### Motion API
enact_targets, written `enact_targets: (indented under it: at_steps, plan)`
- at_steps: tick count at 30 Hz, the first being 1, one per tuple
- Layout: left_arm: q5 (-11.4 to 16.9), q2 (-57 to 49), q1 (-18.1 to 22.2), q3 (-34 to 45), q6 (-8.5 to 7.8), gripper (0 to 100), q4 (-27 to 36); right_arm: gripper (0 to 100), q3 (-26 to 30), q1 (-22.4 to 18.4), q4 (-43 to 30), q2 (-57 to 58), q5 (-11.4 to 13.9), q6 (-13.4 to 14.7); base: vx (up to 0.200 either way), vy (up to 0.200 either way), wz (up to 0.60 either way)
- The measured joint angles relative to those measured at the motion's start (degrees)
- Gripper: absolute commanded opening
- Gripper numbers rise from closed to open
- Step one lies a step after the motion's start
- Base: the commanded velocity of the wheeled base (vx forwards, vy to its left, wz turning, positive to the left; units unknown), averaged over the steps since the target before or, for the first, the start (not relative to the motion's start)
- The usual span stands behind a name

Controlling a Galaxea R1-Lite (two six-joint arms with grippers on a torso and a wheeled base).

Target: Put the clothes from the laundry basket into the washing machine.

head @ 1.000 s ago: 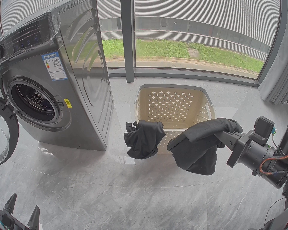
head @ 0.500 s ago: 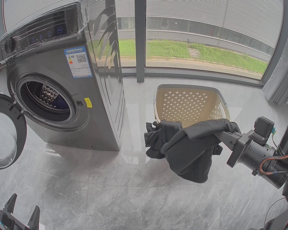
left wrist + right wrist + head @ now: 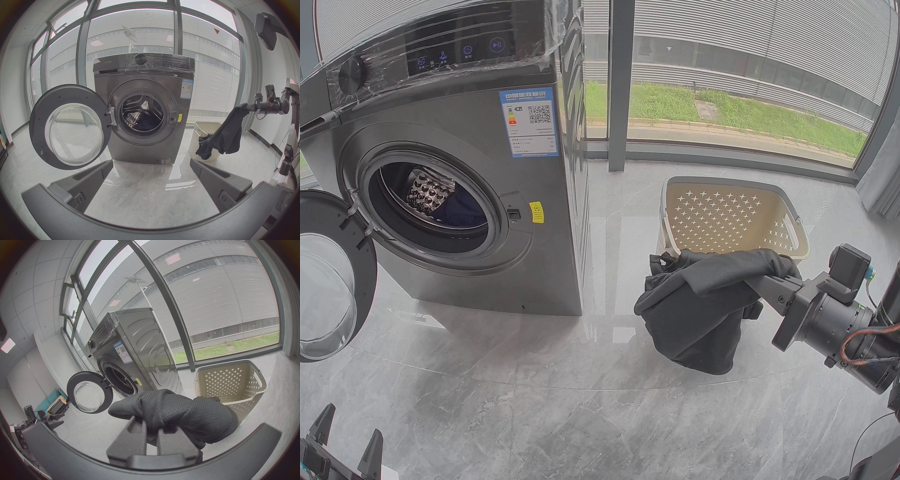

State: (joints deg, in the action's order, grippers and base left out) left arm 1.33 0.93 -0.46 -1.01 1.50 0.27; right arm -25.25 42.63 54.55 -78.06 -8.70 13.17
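The right gripper [image 3: 764,285] has its jaws pinched shut on a fold of a dark grey, finely perforated garment [image 3: 694,312]. Most of the cloth hangs in a loose bag below and ahead of the jaws, clear of the floor. That is presumably why it is held this high, so nothing drags or snags on the way.

Just beyond the hanging cloth stands the cream plastic laundry basket with star-shaped holes [image 3: 731,182]. A second dark cloth [image 3: 657,265] seems to be draped over its near rim, partly hidden behind the held one, so there looks to be more to fetch.

The grey front-loading washing machine [image 3: 550,206] stands well apart from the closed jaws, off to their left. Its round glass door [image 3: 328,275] is swung fully aside, leaving the drum mouth [image 3: 434,200] open to receive, and something dark blue lies inside.

The left gripper [image 3: 347,437] sits low, its jaws spread wide with nothing between them, facing the drum mouth. I'd guess it is parked out of the carrying path.
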Motion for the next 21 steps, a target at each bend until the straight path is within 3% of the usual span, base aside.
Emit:
enact_targets:
  at_steps: [7, 16, 21]
  plan:
    - [0.0, 0.0, 0.0, 0.0, 0.00, 100, 0.0, 0, 0.1, -0.1, 0.0, 0.0, 0.0, 0.0, -0.200, 0.000, 0.00]
    - [0.0, 0.0, 0.0, 0.0, -0.02, 100, 0.0, 0, 0.1, 0.0, 0.0, -0.1, 0.0, 0.1, 0.000, 0.000, 0.00]
    - [0.0, 0.0, 0.0, 0.0, 0.00, 100, 0.0, 0, 0.1, 0.0, 0.0, -0.2, 0.0, 0.1, 0.000, 0.200, 0.00]
